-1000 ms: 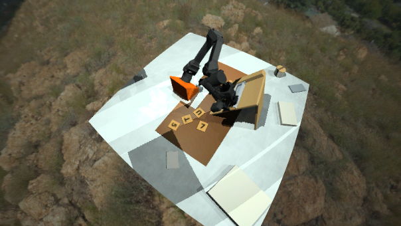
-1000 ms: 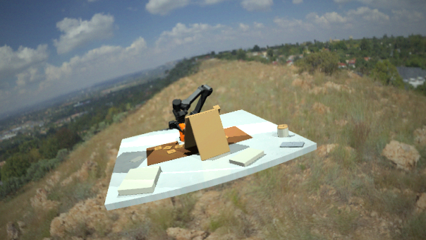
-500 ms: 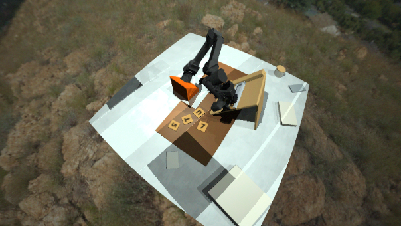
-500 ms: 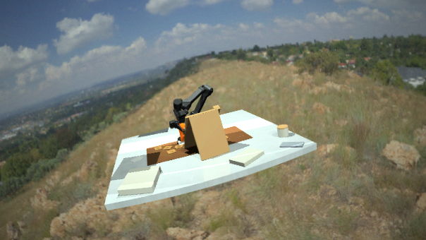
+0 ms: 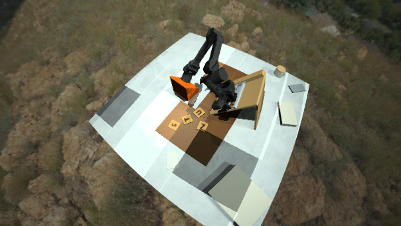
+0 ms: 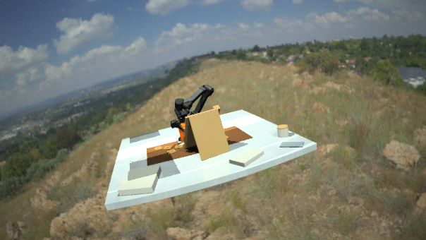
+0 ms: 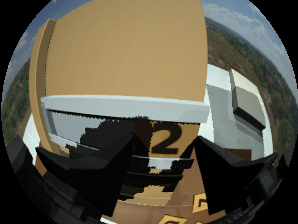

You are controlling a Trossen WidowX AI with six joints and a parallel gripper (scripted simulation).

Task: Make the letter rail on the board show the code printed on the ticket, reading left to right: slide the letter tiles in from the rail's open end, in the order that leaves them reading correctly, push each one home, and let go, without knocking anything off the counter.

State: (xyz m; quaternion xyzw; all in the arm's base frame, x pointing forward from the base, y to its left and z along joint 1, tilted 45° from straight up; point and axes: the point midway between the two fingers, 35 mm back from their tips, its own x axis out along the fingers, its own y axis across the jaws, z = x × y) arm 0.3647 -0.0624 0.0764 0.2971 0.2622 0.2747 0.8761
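Observation:
The sloped wooden board (image 5: 255,91) (image 6: 211,135) (image 7: 125,55) carries a pale rail (image 7: 125,105). My gripper (image 7: 166,138) is shut on the "2" tile (image 7: 172,131), which sits upright in the right part of the rail in the wrist view, behind its upper lip. The rail left of it is partly in shadow and I see no tile there. On the brown mat (image 5: 186,137) lie an S tile (image 5: 173,125), a T tile (image 5: 186,119), a U tile (image 5: 199,112) and a tile like a 7 or L (image 5: 202,125). I cannot read any ticket print.
A white card (image 5: 172,159) lies beside the mat. A large cream box (image 5: 229,189) (image 6: 139,185), a smaller cream block (image 5: 287,113) (image 6: 247,157), a grey slab (image 5: 297,88) (image 6: 292,144) and a lidded jar (image 5: 280,70) (image 6: 283,131) stand toward the counter edges.

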